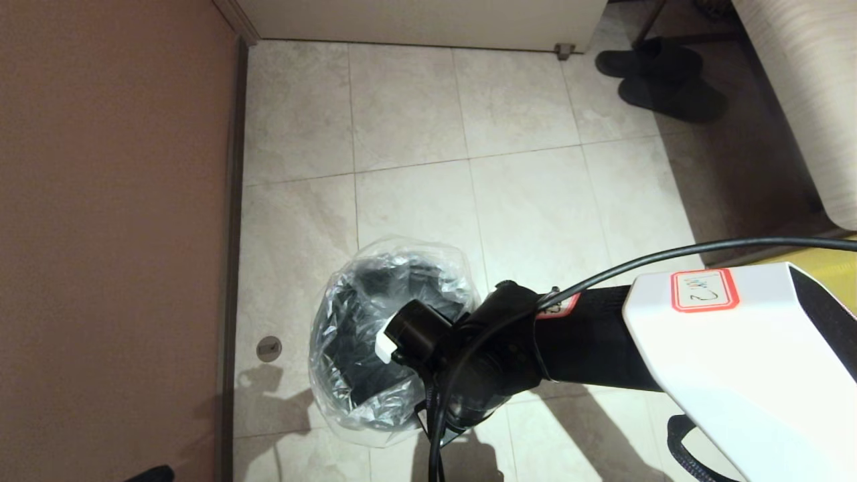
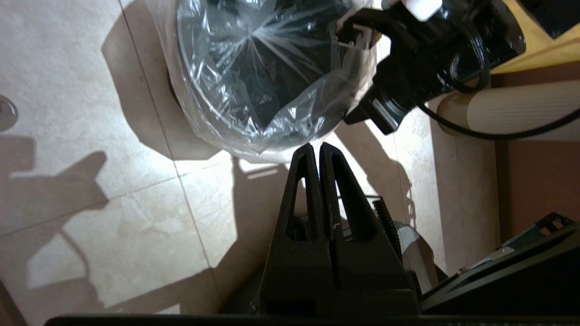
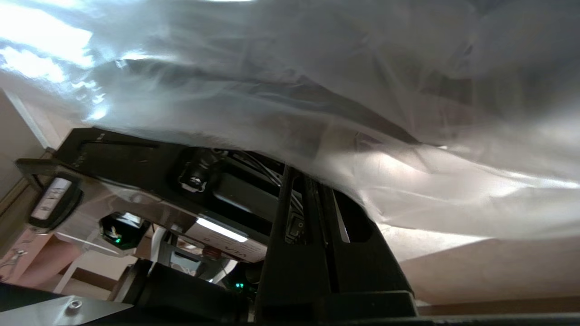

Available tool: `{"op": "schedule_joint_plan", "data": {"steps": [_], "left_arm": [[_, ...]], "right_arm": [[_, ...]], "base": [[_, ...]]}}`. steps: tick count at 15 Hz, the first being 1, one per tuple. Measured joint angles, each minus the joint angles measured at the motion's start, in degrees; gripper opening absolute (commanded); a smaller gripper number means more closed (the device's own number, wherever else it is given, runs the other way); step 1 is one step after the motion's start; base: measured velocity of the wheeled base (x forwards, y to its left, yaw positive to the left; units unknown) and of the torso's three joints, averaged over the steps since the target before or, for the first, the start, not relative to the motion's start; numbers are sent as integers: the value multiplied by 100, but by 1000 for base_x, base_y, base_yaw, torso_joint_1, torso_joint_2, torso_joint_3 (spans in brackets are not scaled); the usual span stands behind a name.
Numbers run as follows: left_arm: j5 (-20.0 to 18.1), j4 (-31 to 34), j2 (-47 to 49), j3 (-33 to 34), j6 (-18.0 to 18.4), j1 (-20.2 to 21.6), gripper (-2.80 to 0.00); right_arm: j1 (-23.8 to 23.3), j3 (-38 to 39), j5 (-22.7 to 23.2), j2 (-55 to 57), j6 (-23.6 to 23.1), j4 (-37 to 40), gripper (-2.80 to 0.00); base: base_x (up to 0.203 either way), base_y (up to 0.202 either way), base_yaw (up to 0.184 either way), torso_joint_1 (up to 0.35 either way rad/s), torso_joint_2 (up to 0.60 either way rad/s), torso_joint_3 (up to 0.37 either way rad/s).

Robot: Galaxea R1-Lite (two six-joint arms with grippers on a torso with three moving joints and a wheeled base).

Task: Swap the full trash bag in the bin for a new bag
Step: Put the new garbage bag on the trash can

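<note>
The bin [image 1: 348, 348] stands on the tiled floor beside the left wall, its black inside showing through the new bag [image 1: 402, 261], clear crinkly film lining it and folded out over the rim. My right arm reaches across from the right, its wrist [image 1: 428, 335] over the bin's near-right rim. The right gripper [image 3: 312, 174] is shut, its tips buried in the film, whose creases gather there. In the left wrist view my left gripper [image 2: 316, 147] is shut and empty, just short of the bag's [image 2: 267, 68] outer edge. The full trash bag is out of view.
A brown wall [image 1: 114, 234] runs along the left. A round floor drain [image 1: 269, 349] sits left of the bin. Dark slippers [image 1: 663, 77] lie at the back right beside a pale ribbed object [image 1: 803, 87]. Something yellow [image 1: 830, 268] shows at the right edge.
</note>
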Motion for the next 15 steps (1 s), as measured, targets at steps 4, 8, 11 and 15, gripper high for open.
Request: {"op": "schedule_joint_plan", "data": {"steps": [4,8,11,15], "left_arm": [[-38,-2,33,122,-15,-3,-280],[-126,-8,100,194,-17,-15,-280],[-140,-26,123,247,-55,-17,-280],[-156,-194,132,417,-46,-17,-280]], "right_arm": [[228,727,42,-457,8,242,-280],[595,1244,-270,-1314,384,524,-280],[606,1382,-1181,-1477,726,539,-280],[602,914,-1290,-1349,1010,741,0]], "base": [[0,0,0,0,0,0],[0,0,0,0,0,0],[0,0,0,0,0,0],[0,0,0,0,0,0]]}}
